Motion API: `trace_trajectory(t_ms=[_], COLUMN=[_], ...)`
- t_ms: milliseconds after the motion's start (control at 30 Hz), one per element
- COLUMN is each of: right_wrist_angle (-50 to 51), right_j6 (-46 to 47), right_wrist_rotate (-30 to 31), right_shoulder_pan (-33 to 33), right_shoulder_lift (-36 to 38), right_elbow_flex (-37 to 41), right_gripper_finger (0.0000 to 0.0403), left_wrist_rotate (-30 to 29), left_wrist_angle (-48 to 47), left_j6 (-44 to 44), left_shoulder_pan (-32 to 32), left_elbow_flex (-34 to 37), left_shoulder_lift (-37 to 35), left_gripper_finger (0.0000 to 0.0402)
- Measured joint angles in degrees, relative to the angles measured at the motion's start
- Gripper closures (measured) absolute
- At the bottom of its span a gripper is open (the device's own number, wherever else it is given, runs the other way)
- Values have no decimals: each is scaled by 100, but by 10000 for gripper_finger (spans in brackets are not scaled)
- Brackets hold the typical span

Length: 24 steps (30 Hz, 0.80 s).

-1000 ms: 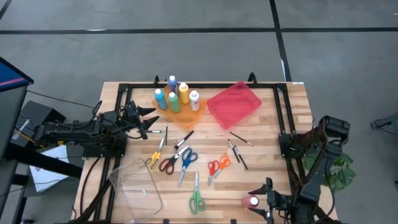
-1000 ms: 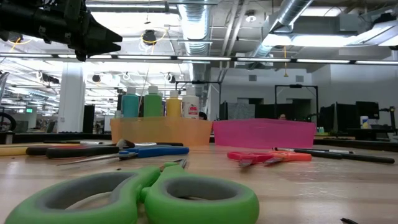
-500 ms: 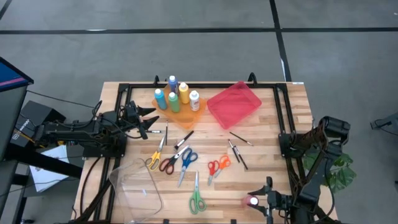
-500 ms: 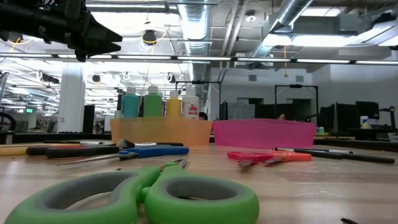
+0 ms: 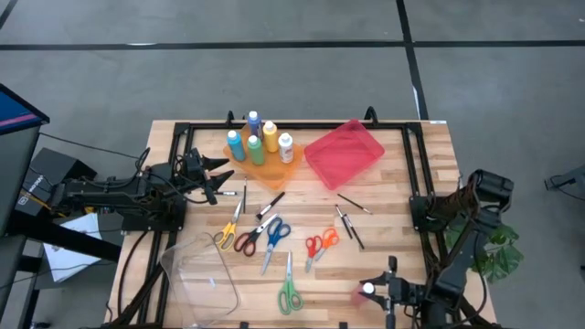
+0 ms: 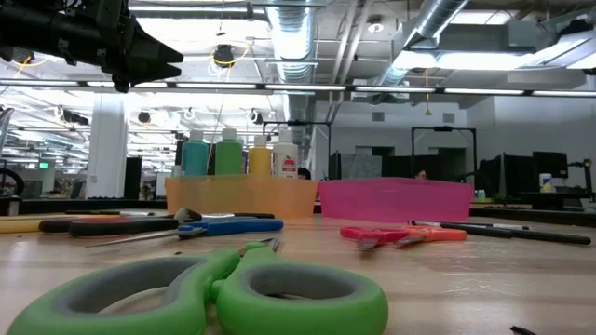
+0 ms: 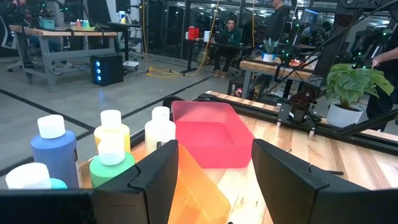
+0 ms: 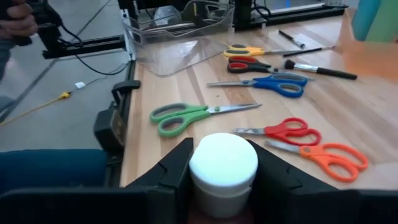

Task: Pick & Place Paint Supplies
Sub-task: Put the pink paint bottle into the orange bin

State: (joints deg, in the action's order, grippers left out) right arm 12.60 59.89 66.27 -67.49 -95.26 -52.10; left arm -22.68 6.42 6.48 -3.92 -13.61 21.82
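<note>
A pink paint bottle [image 5: 366, 291] with a white cap [image 8: 223, 163] stands near the table's front right corner, and my right gripper [image 5: 382, 292] is shut on it. An orange tray [image 5: 285, 170] at the far side holds blue, green, yellow and white bottles [image 5: 256, 143]. Several scissors [image 5: 274, 236] and thin brushes [image 5: 347, 224] lie flat mid-table. My left gripper [image 5: 222, 175] hovers open and level at the far left, pointing at the orange tray [image 7: 199, 193]. My right gripper pinches the pink bottle between its two fingers [image 8: 175, 171], one on each side at the cap and neck [image 8: 222, 198]. The fingers reach in from the table's right side, slanting slightly down. The bottle stays upright; whether its base is on the table is hidden.
A red tray [image 5: 343, 153] sits at the far right of centre. A clear plastic tray [image 5: 201, 274] lies at the near left. Green scissors [image 5: 290, 292] lie close to the held bottle's left. A black frame [image 5: 416, 174] rims the table.
My right gripper's fingers have closed in on the pink bottle. Gripper and bottle have shifted slightly toward the table's left edge.
</note>
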Motion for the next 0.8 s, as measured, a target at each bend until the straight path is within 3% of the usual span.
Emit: trace_trajectory(t_ms=[200, 400, 567, 800], right_wrist_angle=[67, 30, -631, -2304], right_j6=[-641, -1622, -3002, -5009], right_wrist_rotate=[-158, -467, -1371, -3001], right_shoulder_pan=[528, 1506, 2641, 4508], right_shoulder_lift=[177, 737, 1255, 1651], right_elbow_flex=[26, 24, 24, 17], right_gripper_finger=[293, 293, 293, 293], left_wrist_rotate=[1, 2, 2, 2], left_wrist_angle=[0, 0, -2, -37], left_j6=[0, 0, -4, -13], left_shoulder_pan=[0, 0, 0, 0], left_elbow_flex=[0, 0, 0, 0], left_shoulder_lift=[-1, -1, -2, -2], left_gripper_finger=[202, 202, 202, 202])
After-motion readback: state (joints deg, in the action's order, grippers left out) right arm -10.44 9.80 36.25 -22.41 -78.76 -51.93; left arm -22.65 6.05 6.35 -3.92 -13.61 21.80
